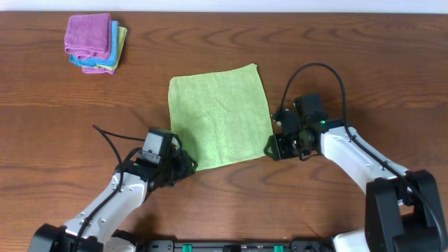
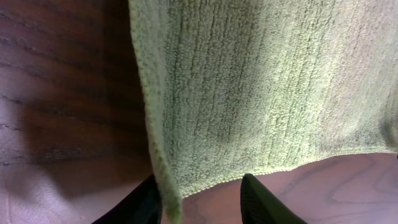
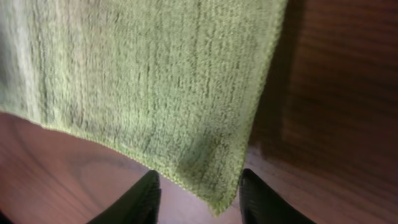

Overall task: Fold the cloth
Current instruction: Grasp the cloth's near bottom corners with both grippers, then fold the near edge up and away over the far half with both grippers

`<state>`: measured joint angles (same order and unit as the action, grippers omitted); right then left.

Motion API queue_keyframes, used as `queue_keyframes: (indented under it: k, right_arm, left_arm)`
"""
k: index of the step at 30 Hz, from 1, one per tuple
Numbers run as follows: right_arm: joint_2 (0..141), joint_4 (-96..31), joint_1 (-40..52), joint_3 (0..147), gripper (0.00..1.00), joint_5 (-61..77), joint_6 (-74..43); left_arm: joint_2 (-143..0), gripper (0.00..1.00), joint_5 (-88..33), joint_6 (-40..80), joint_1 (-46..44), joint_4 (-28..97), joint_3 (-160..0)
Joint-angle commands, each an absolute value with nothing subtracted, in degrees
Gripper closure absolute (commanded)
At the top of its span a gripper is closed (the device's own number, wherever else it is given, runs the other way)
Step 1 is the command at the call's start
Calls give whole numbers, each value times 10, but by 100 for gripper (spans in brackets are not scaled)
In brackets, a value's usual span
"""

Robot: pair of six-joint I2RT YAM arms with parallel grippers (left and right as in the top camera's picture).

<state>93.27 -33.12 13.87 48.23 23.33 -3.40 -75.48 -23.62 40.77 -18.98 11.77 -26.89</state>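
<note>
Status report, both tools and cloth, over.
Left tool open astride a corner of green cloth. Right tool open astride the next corner. Cloth flat, unfolded. Folded towel stack far off, no obstruction.

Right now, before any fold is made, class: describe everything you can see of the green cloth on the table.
The green cloth is a roughly square, light green towel with a ribbed, terry-like weave and a stitched hem. It lies spread out and unfolded on the wooden table, turned slightly askew. Each near corner sits between the open fingers of a gripper: the left gripper at one, the right gripper at the other. Whether the fingers touch it cannot be told.
</note>
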Motion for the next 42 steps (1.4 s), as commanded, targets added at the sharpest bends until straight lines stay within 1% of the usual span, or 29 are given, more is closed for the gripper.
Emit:
queue_keyframes:
  k: [1,2,3,5,7,15,20,26,32,34,38,42]
  right_arm:
    - [938,-332,135,479,84,240,-29]
    - [938,-332,135,479,93,240,-29]
    - [938,-332,135,479,99,240,-29]
    - [938,-333,135,479,99,240,-29]
    - [938,-333,135,479,99,244,-30]
    - [912,-356,135,497,99,266,-31]
    - [846,-377,135,507,99,266,-31]
    - [730,-402,138,507,99,263,-43]
    - [661,-422,140,507,99,263,-58]
    - [658,-423,140,507,99,261,-57]
    - [693,-372,140,506,99,229,-57]
    - [764,-301,139,506,99,224,-65]
  left_arm:
    - [-760,64,-229,410,-191,119,-268]
    - [-760,69,-227,410,-191,119,-268]
    - [-760,76,-225,410,-191,120,-268]
    - [-760,90,-225,410,-191,119,-268]
    - [-760,94,-225,414,-191,120,-268]
    - [-754,94,-256,429,-191,130,-287]
    - [-716,94,-248,395,-191,218,-347]
    - [-641,94,-184,357,-192,344,-455]
    - [-593,94,-172,366,-192,385,-484]
    - [-591,94,-134,393,-192,407,-484]
    - [-616,94,-55,399,-192,389,-484]
    - [-686,94,-44,398,-191,316,-484]
